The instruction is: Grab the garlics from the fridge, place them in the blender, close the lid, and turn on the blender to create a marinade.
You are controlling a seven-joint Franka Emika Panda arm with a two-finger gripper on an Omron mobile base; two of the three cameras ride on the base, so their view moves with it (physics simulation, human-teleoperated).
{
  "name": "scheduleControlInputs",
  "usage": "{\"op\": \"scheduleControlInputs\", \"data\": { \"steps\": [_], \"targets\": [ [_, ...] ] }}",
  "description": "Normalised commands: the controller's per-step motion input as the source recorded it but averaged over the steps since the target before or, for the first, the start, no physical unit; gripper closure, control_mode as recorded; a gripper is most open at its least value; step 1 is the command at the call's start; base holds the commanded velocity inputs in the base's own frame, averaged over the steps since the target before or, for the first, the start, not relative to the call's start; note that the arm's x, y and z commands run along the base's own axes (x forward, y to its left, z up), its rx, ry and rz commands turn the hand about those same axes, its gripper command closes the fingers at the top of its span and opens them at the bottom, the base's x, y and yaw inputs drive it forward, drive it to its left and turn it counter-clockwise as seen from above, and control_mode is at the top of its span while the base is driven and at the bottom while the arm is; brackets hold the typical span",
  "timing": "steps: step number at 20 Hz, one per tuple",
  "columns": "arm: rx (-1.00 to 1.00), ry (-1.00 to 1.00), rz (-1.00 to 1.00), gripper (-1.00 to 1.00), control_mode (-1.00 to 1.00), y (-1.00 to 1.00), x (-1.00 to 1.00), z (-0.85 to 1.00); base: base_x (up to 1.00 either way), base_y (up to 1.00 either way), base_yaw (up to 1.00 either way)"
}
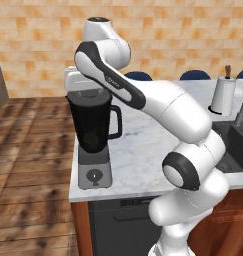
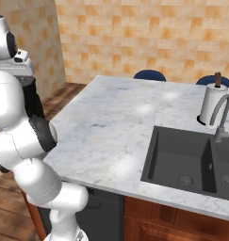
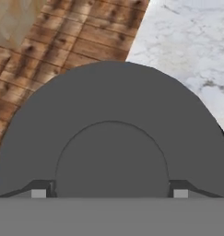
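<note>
The lid (image 3: 111, 138) is held flat directly beneath the gripper (image 3: 109, 193), whose fingers are closed on its edges, above the blender (image 1: 94, 135).

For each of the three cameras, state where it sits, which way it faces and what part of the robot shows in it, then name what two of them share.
Left base view: behind the arm's left, looking forward and down at the blender on the marble counter; the arm rises from lower right.
Right base view: behind the arm's right, facing the sink and paper towel roll; the arm fills the left edge.
Hand view: on the hand, looking down at the lid, fingertips closed on its edges.
Both base views share counter and towel roll.
</note>
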Motion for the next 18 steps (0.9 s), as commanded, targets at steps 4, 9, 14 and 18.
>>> {"op": "scheduleControlInputs", "data": {
  "steps": [4, 9, 14, 18],
  "targets": [
    [0.00, -0.04, 0.14, -1.00, -1.00, -0.08, 0.00, -0.02, 0.00, 0.00, 0.00],
    [0.00, 0.00, 0.11, -1.00, -1.00, -0.03, 0.00, 0.00, 0.00, 0.00, 0.00],
    [-0.07, 0.13, 0.09, -1.00, -1.00, 0.00, 0.00, -0.02, 0.00, 0.00, 0.00],
    [-0.04, 0.14, 0.05, -1.00, -1.00, 0.01, 0.01, 0.11, 0.00, 0.00, 0.00]
  ]
}}
